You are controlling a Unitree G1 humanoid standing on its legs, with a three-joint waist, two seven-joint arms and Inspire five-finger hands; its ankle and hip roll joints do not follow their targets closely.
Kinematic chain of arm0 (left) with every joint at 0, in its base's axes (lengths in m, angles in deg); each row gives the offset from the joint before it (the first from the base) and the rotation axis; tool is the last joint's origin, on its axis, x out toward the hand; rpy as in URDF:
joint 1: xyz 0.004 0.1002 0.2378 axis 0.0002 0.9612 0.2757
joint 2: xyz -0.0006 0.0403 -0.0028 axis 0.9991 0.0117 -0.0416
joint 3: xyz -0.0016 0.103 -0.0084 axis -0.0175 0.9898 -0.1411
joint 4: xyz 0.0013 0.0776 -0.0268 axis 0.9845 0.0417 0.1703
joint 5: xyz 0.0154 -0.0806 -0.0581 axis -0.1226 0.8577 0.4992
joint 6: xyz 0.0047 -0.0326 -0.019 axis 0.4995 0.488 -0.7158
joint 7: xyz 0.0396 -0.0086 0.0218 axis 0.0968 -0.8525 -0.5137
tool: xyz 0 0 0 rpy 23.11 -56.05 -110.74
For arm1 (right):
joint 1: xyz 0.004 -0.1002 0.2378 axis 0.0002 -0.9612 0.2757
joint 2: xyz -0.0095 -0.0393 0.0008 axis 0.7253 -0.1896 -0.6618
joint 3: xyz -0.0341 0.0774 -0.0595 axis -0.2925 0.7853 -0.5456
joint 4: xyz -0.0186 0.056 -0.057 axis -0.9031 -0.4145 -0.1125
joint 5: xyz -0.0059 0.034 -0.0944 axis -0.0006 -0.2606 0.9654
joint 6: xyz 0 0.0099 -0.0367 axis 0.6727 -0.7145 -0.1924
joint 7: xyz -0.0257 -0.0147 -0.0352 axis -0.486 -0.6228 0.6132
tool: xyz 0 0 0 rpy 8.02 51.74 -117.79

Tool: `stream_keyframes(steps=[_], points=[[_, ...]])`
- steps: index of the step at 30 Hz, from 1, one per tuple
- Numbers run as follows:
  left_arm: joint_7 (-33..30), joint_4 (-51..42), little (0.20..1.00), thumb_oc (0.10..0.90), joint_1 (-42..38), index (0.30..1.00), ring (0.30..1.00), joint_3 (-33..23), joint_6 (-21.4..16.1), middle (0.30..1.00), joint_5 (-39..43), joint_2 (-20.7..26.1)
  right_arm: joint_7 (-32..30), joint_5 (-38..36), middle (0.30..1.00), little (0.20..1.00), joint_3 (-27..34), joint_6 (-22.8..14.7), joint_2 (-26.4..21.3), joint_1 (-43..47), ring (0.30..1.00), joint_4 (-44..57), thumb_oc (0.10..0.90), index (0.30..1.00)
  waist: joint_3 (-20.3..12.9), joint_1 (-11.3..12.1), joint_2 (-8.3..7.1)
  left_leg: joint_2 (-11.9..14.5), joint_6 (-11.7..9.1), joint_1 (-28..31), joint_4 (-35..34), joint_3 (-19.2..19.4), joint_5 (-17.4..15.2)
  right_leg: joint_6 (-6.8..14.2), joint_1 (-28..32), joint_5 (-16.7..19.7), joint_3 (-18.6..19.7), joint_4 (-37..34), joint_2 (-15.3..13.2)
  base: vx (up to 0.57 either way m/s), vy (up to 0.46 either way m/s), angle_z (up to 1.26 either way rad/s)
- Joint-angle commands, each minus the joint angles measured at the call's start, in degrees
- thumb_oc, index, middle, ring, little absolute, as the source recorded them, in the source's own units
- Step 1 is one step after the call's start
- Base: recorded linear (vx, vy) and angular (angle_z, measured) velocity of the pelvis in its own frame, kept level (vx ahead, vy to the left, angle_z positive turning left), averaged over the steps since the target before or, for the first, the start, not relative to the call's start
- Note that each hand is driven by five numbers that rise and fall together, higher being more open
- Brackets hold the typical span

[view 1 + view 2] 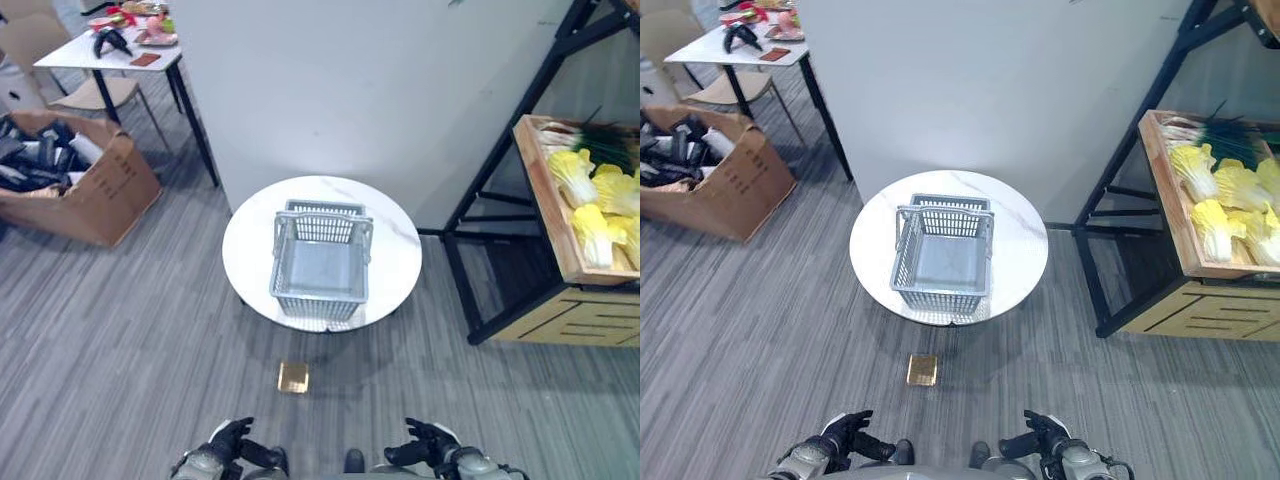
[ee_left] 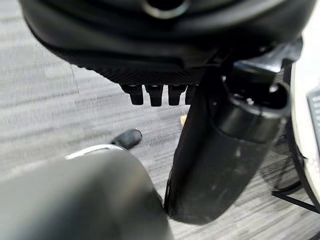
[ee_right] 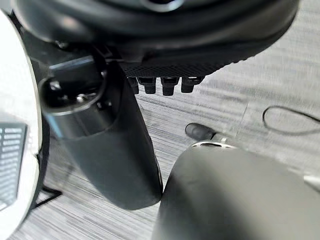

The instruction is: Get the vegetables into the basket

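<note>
Scanning left to right from the head cam: far left there's a cardboard box (image 1: 75, 190) full of dark junk and a small table (image 1: 105, 50) with clutter behind it, not my concern. My left hand (image 1: 230, 440) sits low by the robot's body, fingers loosely relaxed, holding nothing. Dead centre is the round white table (image 1: 395, 255) with the grey plastic basket (image 1: 318, 262) on it, handle standing up, nothing inside yet. My right hand (image 1: 425, 442) mirrors the left, slack and empty too.

The stuff I actually need is way over on the right: pale yellow-green cabbages (image 1: 598, 205) in a wooden crate (image 1: 545, 200) on a black shelf rack (image 1: 500, 170), with what look like green onions (image 1: 600, 145) at the back. Well apart from the basket.

My guess on handling: the cabbages are bulky but probably light, leafy tops soft and crushable, so I'd wrap around the firmer white stem end rather than the frilly leaves. The onions would be thin and floppy, so grab mid-bunch. Nothing looks slippery, just awkward.
</note>
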Motion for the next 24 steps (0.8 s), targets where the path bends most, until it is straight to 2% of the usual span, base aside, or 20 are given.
stream_keyframes(steps=[1, 2, 3, 5, 6, 10, 12, 18, 22, 24], points=[[0.2, 1.3, 1.0, 0.9, 1.3, 1.0, 1.0, 1.4, -0.4, 1.0, -0.4, 0.7, 0.1, -3.0, 1.0, 1.0, -2.7, -0.7, -1.8, 1.4, 1.0, 2.0, 0.9, 1.0, 0.3, 1.9, -0.85, -1.4, 0.6, 2.5, 1.0, 0.8, -6.4, 3.9, -1.3, -1.5, 4.7, 2.2, -0.9, 0.01, 0.042, -0.15], [0.2, 1.3, 1.0, 0.9, 1.3, 1.0, 1.0, 1.4, -0.4, 1.0, -0.4, 0.7, 0.1, -3.0, 1.0, 1.0, -2.7, -0.7, -1.8, 1.4, 1.0, 2.0, 0.9, 1.0, 0.3, 1.9, -0.85, -1.4, 0.6, 2.5, 1.0, 0.8, -6.4, 3.9, -1.3, -1.5, 4.7, 2.2, -0.9, 0.02, 0.098, -0.25], [0.3, 0.4, 1.0, 0.9, 2.3, 1.0, 1.0, 0.9, -0.5, 1.0, -0.1, 1.1, -0.7, -3.2, 1.0, 1.0, -2.5, -1.1, -2.8, 1.8, 1.0, 8.3, 0.9, 1.0, 0.3, 2.0, -0.85, -1.5, 0.9, 3.3, 0.3, 1.3, -6.5, 4.4, -1.4, -1.1, 5.4, 2.0, -0.9, 0.03, 0.103, -0.22], [0.6, -2.6, 1.0, 0.9, 5.5, 1.0, 1.0, -1.4, -0.6, 1.0, 0.7, 2.5, -3.3, -3.5, 1.0, 1.0, 0.4, -2.6, -8.0, 3.0, 1.0, 28.6, 0.9, 1.0, 0.1, 2.0, -1.05, -1.9, 1.5, 4.4, 0.1, 3.0, -7.6, 5.5, -1.6, 0.2, 7.6, 1.0, -1.0, 0.01, 0.131, -0.43], [0.6, -2.6, 1.0, 0.9, 5.5, 1.0, 1.0, -1.4, -0.6, 1.0, 0.7, 2.5, -3.3, -3.5, 1.0, 1.0, 0.4, -2.6, -8.0, 2.9, 1.0, 28.6, 0.9, 1.0, 0.1, 2.1, -1.04, -1.9, 1.5, 4.4, 0.1, 3.1, -7.6, 5.5, -1.6, 0.2, 7.6, 1.0, -1.0, -0.02, 0.079, -0.75], [0.5, -1.9, 1.0, 0.9, 5.7, 1.0, 1.0, -3.0, -0.1, 1.0, 1.0, 2.6, -5.9, -2.0, 1.0, 1.0, 3.7, -3.7, -12.4, 6.9, 1.0, 41.0, 0.9, 1.0, -0.3, 2.5, -1.52, -1.9, 1.9, 5.1, 0.1, 3.4, -8.1, 5.6, -1.4, 0.2, 8.1, 0.9, -1.1, 0.01, 0.029, -0.3], [0.2, -2.1, 1.0, 0.9, 5.6, 1.0, 1.0, -3.4, 0.3, 1.0, 0.7, 2.4, -7.1, 1.7, 1.0, 1.0, 4.6, -3.9, -15.2, 9.4, 1.0, 48.2, 0.9, 1.0, -0.5, 2.8, -1.87, -2.0, 2.0, 5.5, 0.1, 3.2, -8.3, 5.6, -1.1, -0.1, 7.7, 1.0, -1.1, 0.01, 0.011, 0.02], [-0.4, -1.9, 1.0, 0.9, 5.2, 1.0, 1.0, -3.1, 0.9, 1.0, 0.3, 2.4, -8.3, 5.3, 1.0, 1.0, 2.8, -4.3, -17.7, 17.8, 1.0, 56.0, 0.9, 1.0, -0.8, 4.1, -2.79, -1.9, 2.2, 5.8, 0.1, 2.7, -8.5, 5.7, -0.7, -0.2, 7.1, 1.0, -1.1, 0.02, 0.024, 0.02], [-0.9, -1.8, 1.0, 0.9, 4.5, 1.0, 1.0, -2.5, 1.2, 1.0, 0.6, 2.7, -8.1, 4.7, 1.0, 1.0, -1.6, -4.0, -17.1, 26.4, 1.0, 56.2, 0.9, 1.0, -0.3, 5.4, -3.85, -1.8, 2.4, 4.9, 0.1, 2.2, -8.3, 5.7, -1.5, 0.2, 6.9, 1.2, -1.0, 0.02, 0.039, 0.04], [-1.7, -2.0, 1.0, 0.9, 3.7, 1.0, 1.0, -1.4, 1.1, 1.0, 0.9, 3.2, -8.6, 5.7, 1.0, 1.0, -6.1, -3.5, -17.7, 35.1, 1.0, 52.9, 0.9, 1.0, 0.8, 7.2, -5.08, -1.6, 2.3, 2.7, 0.1, 1.8, -7.8, 5.9, -2.9, 1.2, 6.3, 0.4, -1.0, -0.04, 0.032, 0.12]])
